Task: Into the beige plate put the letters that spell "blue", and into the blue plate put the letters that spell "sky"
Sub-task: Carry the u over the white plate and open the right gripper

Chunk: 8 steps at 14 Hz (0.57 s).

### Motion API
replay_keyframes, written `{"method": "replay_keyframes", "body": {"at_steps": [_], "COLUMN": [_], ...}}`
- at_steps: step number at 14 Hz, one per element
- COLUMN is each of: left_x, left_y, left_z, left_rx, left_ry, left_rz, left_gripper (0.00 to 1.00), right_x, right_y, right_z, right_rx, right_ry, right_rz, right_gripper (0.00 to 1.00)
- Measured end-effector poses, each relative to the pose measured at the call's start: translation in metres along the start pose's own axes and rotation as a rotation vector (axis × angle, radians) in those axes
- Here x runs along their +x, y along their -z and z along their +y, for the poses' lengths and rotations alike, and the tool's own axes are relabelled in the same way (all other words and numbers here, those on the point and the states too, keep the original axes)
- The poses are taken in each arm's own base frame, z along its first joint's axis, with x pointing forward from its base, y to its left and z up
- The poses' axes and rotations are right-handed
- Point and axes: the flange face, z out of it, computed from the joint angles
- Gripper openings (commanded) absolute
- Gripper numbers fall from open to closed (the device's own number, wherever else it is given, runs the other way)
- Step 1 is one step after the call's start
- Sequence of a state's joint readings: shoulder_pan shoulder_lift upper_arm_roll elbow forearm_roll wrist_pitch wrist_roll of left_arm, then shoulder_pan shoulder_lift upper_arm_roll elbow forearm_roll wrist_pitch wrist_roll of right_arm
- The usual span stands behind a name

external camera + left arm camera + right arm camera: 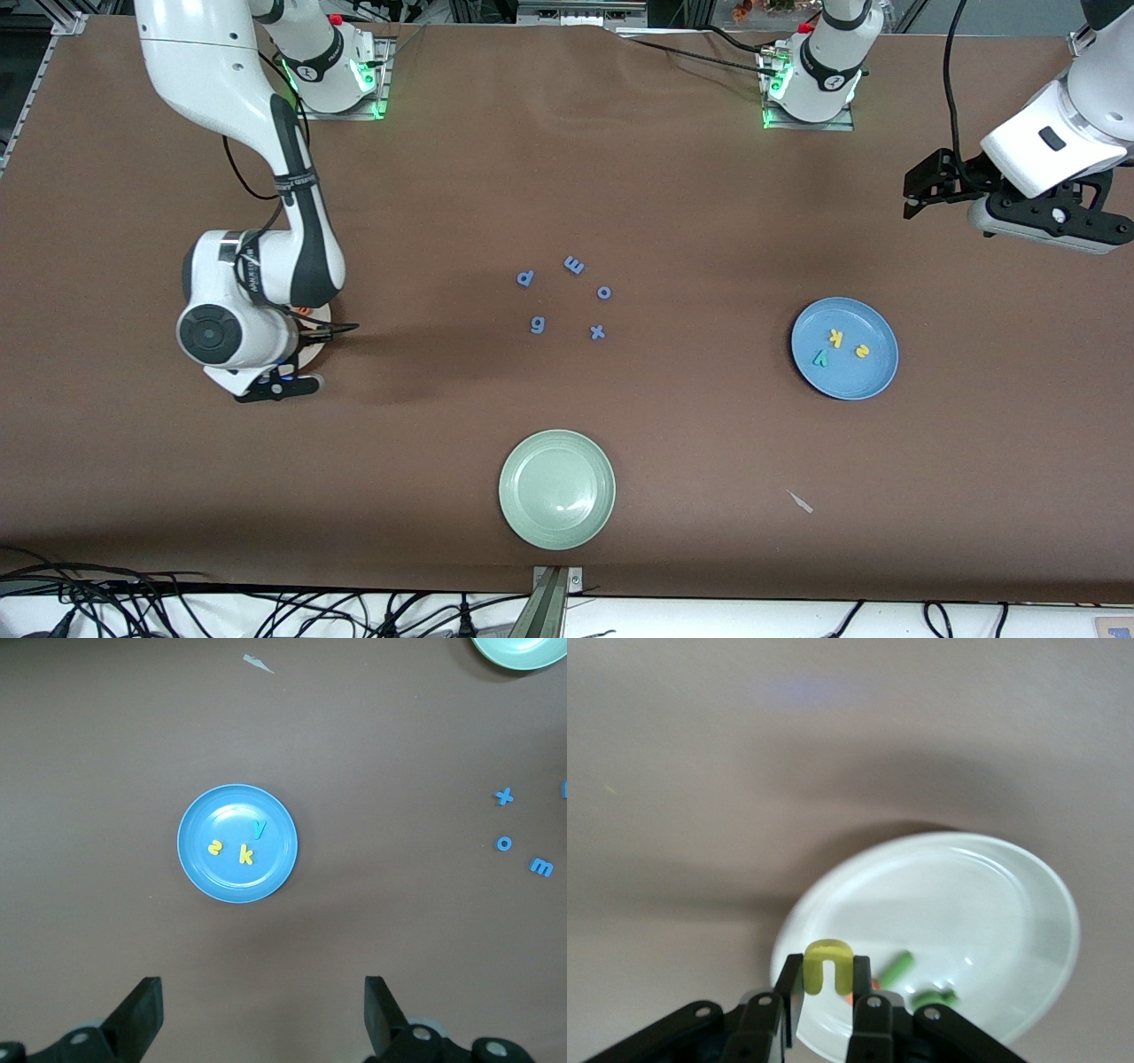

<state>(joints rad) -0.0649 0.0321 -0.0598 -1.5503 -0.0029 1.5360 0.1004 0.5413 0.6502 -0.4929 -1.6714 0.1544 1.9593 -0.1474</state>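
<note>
The right end effector [827,1001] pinches the yellow u [827,964] over the beige plate [1010,904], above its rim; the green l [897,967], the green b [935,998] and a sliver of orange, probably the e, already lie inside. If released here, the u could catch the rim and bounce onto the desk [567,177]. The left end effector [263,1014] waits with jaws wide, high over the open desk at one o'clock from the blue plate [873,377], which holds s [861,352], k [834,337] and y [820,358].
</note>
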Motion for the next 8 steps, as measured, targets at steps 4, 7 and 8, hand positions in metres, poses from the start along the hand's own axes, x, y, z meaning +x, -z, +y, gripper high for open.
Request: {"method": "replay_keyframes", "body": {"at_steps": [4,7,8], "left_x": [0.0,0.0,0.0], "left_y": [0.0,0.0,0.0], "left_z": [-0.002,-0.002,-0.002], "left_rx": [0.0,0.0,0.0], "left_ry": [0.003,0.004,0.004], "left_rz": [0.0,0.0,0.0], "left_gripper": [1.0,1.0,1.0], "right_x": [-0.008,-0.007,-0.007], "right_y": [-0.009,-0.003,0.005], "right_z": [0.037,0.027,0.02], "right_rx": [0.02,0.066,0.082], "right_ry": [-0.036,-0.04,-0.034], "right_rz": [-0.048,-0.043,-0.05], "right_gripper": [1.0,1.0,1.0]}}
